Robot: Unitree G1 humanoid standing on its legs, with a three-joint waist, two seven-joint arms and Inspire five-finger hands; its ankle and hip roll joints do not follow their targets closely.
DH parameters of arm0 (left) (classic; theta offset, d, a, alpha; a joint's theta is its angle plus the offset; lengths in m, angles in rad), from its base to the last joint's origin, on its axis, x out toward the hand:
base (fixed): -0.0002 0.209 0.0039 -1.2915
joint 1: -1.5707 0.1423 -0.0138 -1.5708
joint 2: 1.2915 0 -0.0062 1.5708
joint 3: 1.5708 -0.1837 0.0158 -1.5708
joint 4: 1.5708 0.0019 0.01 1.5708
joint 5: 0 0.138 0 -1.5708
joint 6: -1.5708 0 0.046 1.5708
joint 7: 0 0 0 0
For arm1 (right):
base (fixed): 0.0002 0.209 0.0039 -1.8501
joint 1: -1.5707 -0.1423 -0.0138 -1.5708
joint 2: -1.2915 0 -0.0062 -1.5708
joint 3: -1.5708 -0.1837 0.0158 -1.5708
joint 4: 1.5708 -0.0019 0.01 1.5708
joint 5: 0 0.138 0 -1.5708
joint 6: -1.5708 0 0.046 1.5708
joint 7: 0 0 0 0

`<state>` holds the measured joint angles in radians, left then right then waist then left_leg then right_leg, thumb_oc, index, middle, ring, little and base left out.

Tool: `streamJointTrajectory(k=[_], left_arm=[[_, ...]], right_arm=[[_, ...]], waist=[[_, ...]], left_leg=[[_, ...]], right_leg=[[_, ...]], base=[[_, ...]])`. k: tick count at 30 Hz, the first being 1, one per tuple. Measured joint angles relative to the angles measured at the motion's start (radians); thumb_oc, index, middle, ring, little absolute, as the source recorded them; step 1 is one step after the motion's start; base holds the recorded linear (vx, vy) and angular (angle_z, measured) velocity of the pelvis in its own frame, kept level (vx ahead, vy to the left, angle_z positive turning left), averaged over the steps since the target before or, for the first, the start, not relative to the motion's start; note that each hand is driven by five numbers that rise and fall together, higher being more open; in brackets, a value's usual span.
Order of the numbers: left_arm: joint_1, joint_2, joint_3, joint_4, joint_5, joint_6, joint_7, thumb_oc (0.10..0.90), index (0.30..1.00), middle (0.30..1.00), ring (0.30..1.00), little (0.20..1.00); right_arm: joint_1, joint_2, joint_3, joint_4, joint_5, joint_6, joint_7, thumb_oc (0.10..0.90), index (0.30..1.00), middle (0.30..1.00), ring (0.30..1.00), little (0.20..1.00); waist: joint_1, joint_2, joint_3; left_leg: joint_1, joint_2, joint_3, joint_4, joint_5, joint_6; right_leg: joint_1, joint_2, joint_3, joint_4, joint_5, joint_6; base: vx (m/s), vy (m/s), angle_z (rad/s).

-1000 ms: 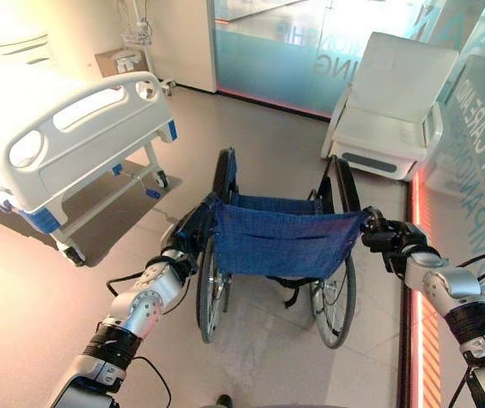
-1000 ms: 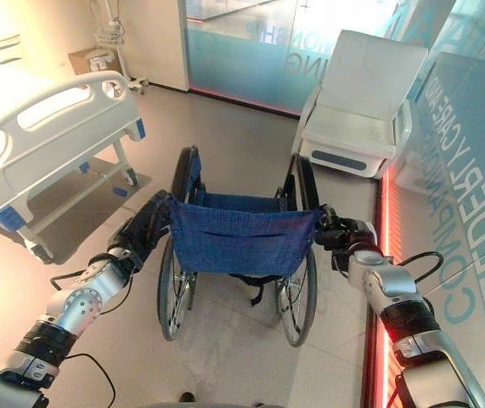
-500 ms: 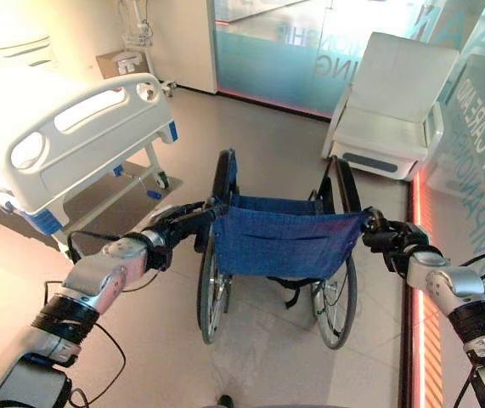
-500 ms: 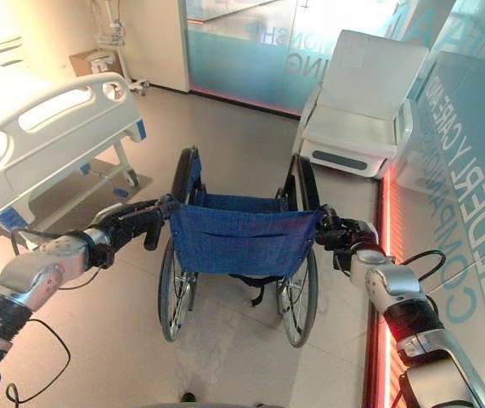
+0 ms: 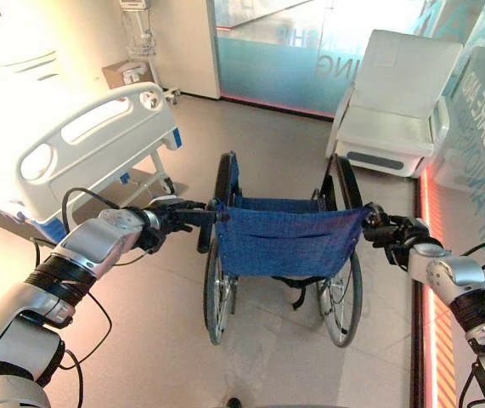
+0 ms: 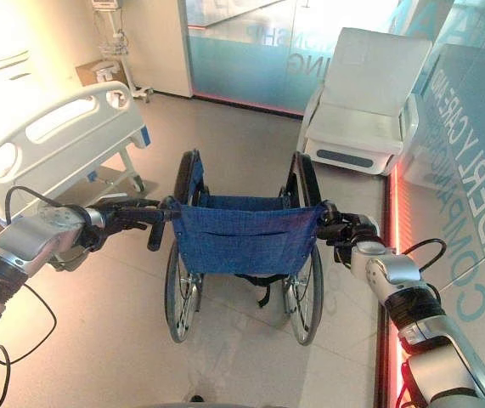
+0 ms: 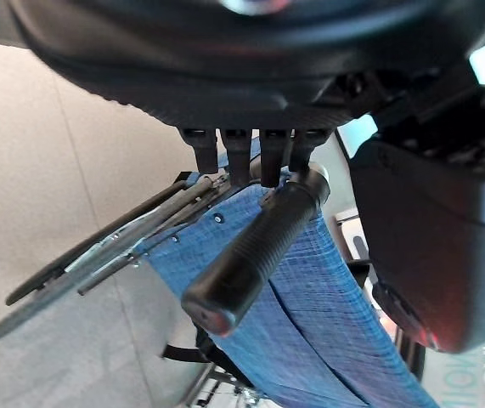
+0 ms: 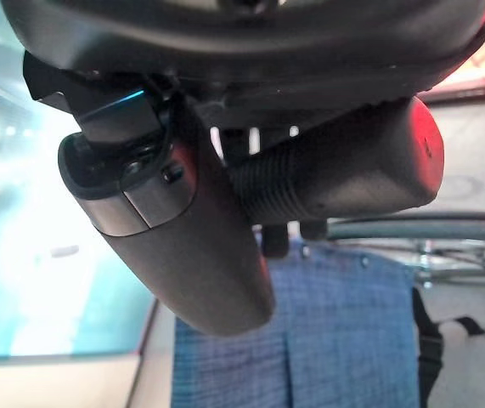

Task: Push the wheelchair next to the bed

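Observation:
The wheelchair (image 5: 289,242) with a blue cloth back stands in mid floor, its back towards me. My left hand (image 5: 170,223) reaches in level from the left. Its fingers (image 7: 242,157) lie straight across the root of the black left push handle (image 7: 255,251), and the thumb stands off beside it, so the hand is open. My right hand (image 5: 392,231) is shut on the right push handle (image 8: 344,174), thumb (image 8: 183,238) wrapped over the grip. The white bed (image 5: 89,140) stands to the left, its footboard about a wheel's width from the chair.
A white armchair (image 5: 395,110) stands at the back right against a glass wall (image 5: 284,51). A cardboard box (image 5: 127,72) and a stand sit in the far corner behind the bed. A lit red strip (image 5: 425,280) runs along the floor on the right.
My left arm has swung up and out to the left, and its hand now lies level at the left handle. The right hand has kept its hold. The wheelchair has hardly moved.

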<state>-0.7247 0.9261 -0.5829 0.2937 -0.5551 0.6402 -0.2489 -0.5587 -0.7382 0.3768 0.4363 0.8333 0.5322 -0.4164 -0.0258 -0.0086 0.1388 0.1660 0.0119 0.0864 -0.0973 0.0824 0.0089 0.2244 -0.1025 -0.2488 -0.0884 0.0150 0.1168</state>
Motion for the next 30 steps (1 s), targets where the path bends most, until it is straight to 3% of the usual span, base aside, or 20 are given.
streamJointTrajectory(k=[8, 18, 21, 22, 23, 24, 30], left_arm=[[-0.072, -0.03, -0.05, 0.081, 0.039, 0.088, -0.082, 0.8, 0.9, 0.9, 0.9, 0.9], [-0.12, -0.125, -0.054, 0.205, 0.074, 0.131, -0.071, 0.8, 0.9, 0.9, 0.9, 0.9], [-0.138, -0.172, -0.08, 0.261, 0.083, 0.126, -0.021, 0.8, 0.9, 0.9, 0.9, 0.9], [-0.138, -0.188, -0.08, 0.273, 0.078, 0.125, 0.004, 0.469, 0.404, 0.404, 0.404, 0.404], [-0.138, -0.205, -0.08, 0.28, 0.076, 0.125, 0.019, 0.469, 0.404, 0.404, 0.404, 0.404], [-0.138, -0.212, -0.077, 0.295, 0.07, 0.122, 0.05, 0.4, 0.3, 0.3, 0.3, 0.3], [-0.132, -0.24, -0.067, 0.341, 0.024, 0.105, 0.217, 0.4, 0.3, 0.3, 0.3, 0.3]], right_arm=[[-0.023, 0.004, 0.032, 0.004, 0.0, 0.002, -0.001, 0.4, 0.3, 0.3, 0.3, 0.3], [-0.043, 0.029, 0.043, 0.026, 0.0, 0.005, -0.008, 0.4, 0.3, 0.3, 0.3, 0.3], [-0.059, 0.036, 0.07, 0.035, 0.0, 0.005, -0.029, 0.4, 0.3, 0.3, 0.3, 0.3], [-0.059, 0.037, 0.07, 0.035, 0.0, 0.005, -0.033, 0.4, 0.3, 0.3, 0.3, 0.3], [-0.059, 0.039, 0.071, 0.035, 0.0, 0.005, -0.036, 0.4, 0.3, 0.3, 0.3, 0.3], [-0.059, 0.042, 0.071, 0.035, 0.0, 0.005, -0.04, 0.4, 0.3, 0.3, 0.3, 0.3], [-0.067, 0.078, 0.075, 0.028, -0.001, 0.005, -0.064, 0.4, 0.3, 0.3, 0.3, 0.3]], waist=[[-0.011, 0.014, -0.009], [-0.014, 0.021, -0.013], [-0.015, 0.031, -0.022], [-0.015, 0.035, -0.024], [-0.016, 0.035, -0.024], [-0.013, 0.036, -0.025], [-0.013, 0.024, -0.034]], left_leg=[[0.0, 0.001, 0.004, 0.004, 0.001, -0.001], [0.002, 0.003, 0.005, 0.007, 0.002, -0.003], [0.004, 0.004, 0.006, 0.006, 0.002, -0.003], [0.004, 0.004, 0.006, 0.006, 0.002, -0.003], [0.005, 0.005, 0.007, 0.007, 0.002, -0.003], [0.005, 0.005, 0.007, 0.006, 0.002, -0.004], [-0.004, 0.008, 0.033, 0.007, 0.002, -0.004]], right_leg=[[-0.003, 0.005, 0.006, 0.0, 0.0, -0.001], [-0.004, 0.009, 0.02, 0.0, 0.0, -0.003], [-0.005, 0.011, 0.024, 0.0, 0.0, -0.004], [-0.004, 0.011, 0.025, 0.0, 0.0, -0.004], [-0.005, 0.012, 0.025, 0.0, 0.0, -0.004], [-0.005, 0.013, 0.026, 0.0, 0.001, -0.005], [-0.039, 0.016, 0.071, 0.0, 0.01, -0.007]], base=[[0.0, -0.021, -0.02], [0.01, -0.022, 0.0], [0.06, -0.05, -0.03], [0.08, -0.042, -0.01], [0.07, -0.04, -0.02], [0.03, -0.037, -0.03], [0.02, -0.027, -0.19]])
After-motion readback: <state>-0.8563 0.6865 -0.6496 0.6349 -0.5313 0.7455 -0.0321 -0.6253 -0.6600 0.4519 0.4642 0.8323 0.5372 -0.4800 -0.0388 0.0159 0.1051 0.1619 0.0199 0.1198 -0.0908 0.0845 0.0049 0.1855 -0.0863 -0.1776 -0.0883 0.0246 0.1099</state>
